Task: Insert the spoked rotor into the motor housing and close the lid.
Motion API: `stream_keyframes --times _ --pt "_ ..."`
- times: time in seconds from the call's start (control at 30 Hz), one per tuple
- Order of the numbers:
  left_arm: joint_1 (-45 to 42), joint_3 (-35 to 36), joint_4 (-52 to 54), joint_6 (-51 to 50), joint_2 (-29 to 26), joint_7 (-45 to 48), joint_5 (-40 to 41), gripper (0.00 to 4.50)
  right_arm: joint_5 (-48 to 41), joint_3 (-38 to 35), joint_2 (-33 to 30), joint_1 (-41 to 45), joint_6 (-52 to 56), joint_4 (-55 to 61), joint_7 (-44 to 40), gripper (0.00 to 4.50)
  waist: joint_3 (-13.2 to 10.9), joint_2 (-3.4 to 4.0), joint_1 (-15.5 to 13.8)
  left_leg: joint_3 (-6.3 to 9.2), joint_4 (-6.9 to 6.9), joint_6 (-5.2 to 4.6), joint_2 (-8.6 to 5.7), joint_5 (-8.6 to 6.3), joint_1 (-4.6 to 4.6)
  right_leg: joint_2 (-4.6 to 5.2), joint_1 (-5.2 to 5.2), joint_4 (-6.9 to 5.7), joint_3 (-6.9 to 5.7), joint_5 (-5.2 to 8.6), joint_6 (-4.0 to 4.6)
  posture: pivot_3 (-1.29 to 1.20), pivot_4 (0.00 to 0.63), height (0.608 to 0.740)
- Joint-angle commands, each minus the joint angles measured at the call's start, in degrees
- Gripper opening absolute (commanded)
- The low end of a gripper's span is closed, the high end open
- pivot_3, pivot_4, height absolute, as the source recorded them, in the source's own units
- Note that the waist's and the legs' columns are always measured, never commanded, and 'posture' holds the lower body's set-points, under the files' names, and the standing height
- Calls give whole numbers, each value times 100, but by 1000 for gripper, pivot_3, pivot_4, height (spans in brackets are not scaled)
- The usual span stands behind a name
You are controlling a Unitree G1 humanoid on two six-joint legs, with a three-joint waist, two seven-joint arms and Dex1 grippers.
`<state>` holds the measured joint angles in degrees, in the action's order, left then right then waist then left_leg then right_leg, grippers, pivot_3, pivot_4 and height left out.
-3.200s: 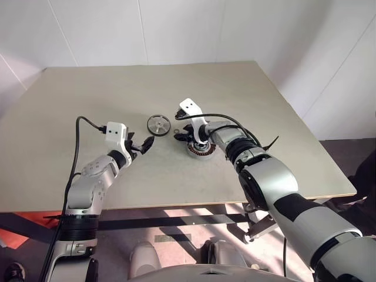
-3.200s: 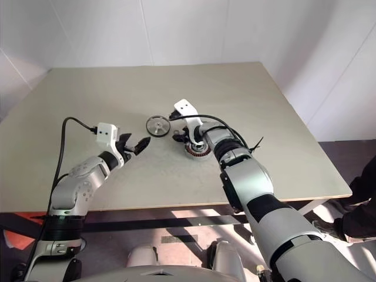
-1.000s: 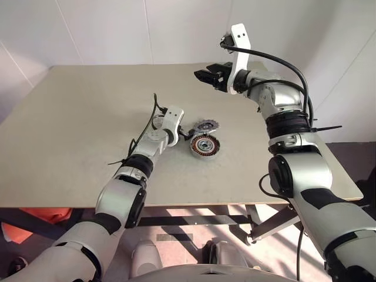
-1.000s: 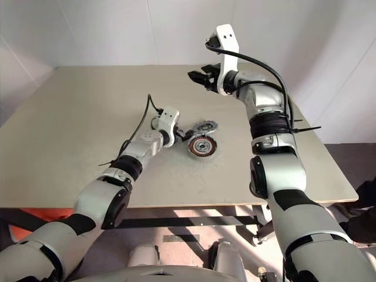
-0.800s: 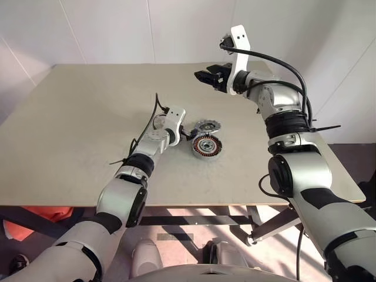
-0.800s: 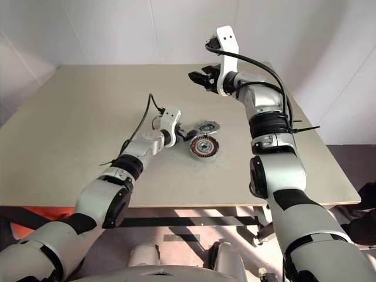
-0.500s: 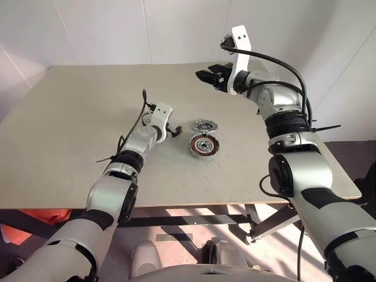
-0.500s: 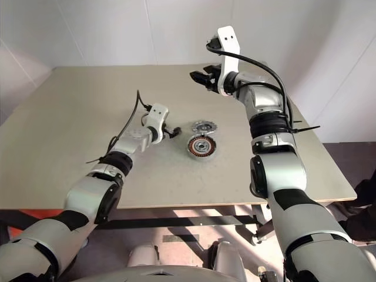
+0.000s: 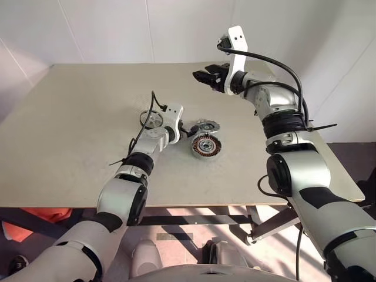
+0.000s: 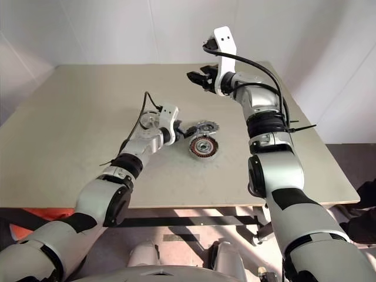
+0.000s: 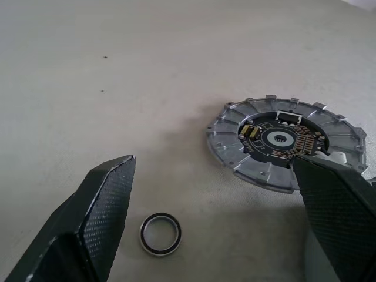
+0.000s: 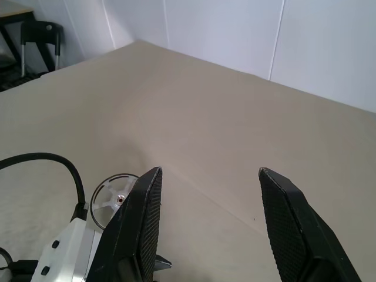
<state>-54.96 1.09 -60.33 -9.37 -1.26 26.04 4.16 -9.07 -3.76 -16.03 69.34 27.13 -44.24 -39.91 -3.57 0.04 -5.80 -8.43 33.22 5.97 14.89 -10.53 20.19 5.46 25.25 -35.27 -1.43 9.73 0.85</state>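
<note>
The motor housing (image 9: 205, 145), a round can with copper windings, stands on the table near the middle. Just behind it lies the lid (image 9: 204, 125), a grey notched disc; the left wrist view shows a circuit board at the centre of the lid (image 11: 286, 141). The spoked rotor (image 9: 151, 119) lies flat to the left, behind my left wrist. My left gripper (image 9: 187, 129) is low over the table beside the lid, open and empty, one fingertip (image 11: 329, 194) close to the lid's rim. My right gripper (image 9: 200, 76) hangs high above the table's far side, open, with nothing between its fingers (image 12: 147, 200).
A small black-rimmed ring (image 11: 160, 234) lies on the table (image 9: 88, 106) between my left fingers. Black cables run along both forearms. The table's right edge lies past my right arm, and white walls stand behind.
My left gripper pulled back to the left half a second ago and has come back right beside the lid. The right arm, down at the housing three seconds ago, has stayed raised.
</note>
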Motion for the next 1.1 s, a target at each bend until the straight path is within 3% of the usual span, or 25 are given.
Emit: stream_keyframes --times 0.03,0.6,0.7,0.77,1.1 --pt "-159 -191 -122 25 -124 -316 -329 4500 -52 -40 -110 193 -67 230 24 2914 0 0 12 0 0 0 0 0 -1 -1 0 0 0 0 0 0 0 740" --pt "-141 -411 -295 150 -86 -430 -696 4500 -97 -67 -102 182 -54 212 93 2914 0 0 -9 0 0 1 -1 1 -1 0 -1 1 0 0 0 0 0 740" --pt "-121 -270 -388 39 -57 -433 -566 3875 -105 -74 -107 193 -49 211 108 2934 0 0 -9 0 0 1 -1 1 -1 0 -1 1 0 0 0 0 0 740" --pt "-101 -181 -476 -36 -37 -391 -483 3218 -107 -77 -112 196 -45 212 113 2934 0 0 -8 0 0 0 -2 0 -2 0 -2 2 0 0 0 0 0 740" --pt "-97 23 -659 -101 -82 -623 -426 3218 -105 -121 -158 226 -81 130 176 2934 0 0 7 0 0 0 -2 0 -12 -1 -8 0 0 0 0 0 0 740"
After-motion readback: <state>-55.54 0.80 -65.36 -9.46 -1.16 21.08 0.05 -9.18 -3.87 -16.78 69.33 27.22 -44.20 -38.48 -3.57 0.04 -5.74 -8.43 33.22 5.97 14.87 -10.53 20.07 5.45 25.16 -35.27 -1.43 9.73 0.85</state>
